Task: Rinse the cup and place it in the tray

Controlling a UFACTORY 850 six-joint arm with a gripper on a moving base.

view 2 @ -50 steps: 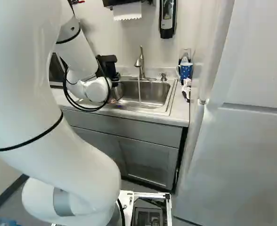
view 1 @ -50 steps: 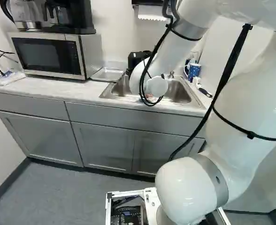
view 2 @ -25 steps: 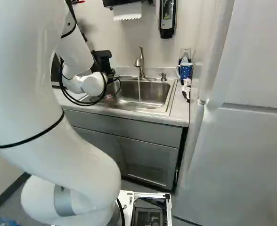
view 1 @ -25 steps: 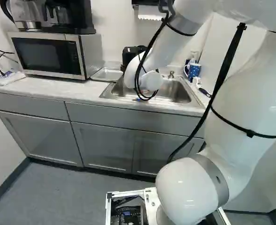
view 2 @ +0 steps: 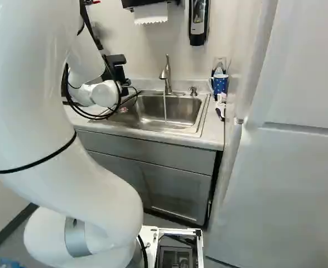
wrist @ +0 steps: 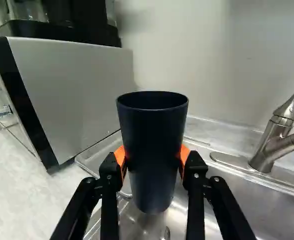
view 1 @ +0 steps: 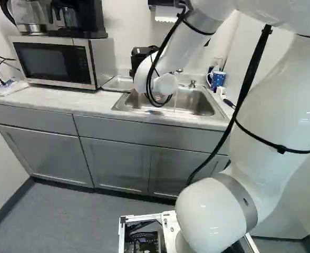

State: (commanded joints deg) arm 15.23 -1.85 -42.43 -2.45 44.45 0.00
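Two orange pads (wrist: 120, 156) of the jaws clamp the upright dark cup (wrist: 153, 145), clear only in the wrist view, near the sink's (view 2: 202, 120) back-left corner; its contents are too dark to tell. Water (view 2: 165, 107) runs into the basin, plainest in the right base view. The tray (view 1: 120, 84) sits on the counter (view 1: 65, 101), between sink and microwave (view 1: 55, 62).

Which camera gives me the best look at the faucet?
The right base view: whole faucet, water running. The wrist view cuts off its spout; the arm mostly hides it in the left base view.
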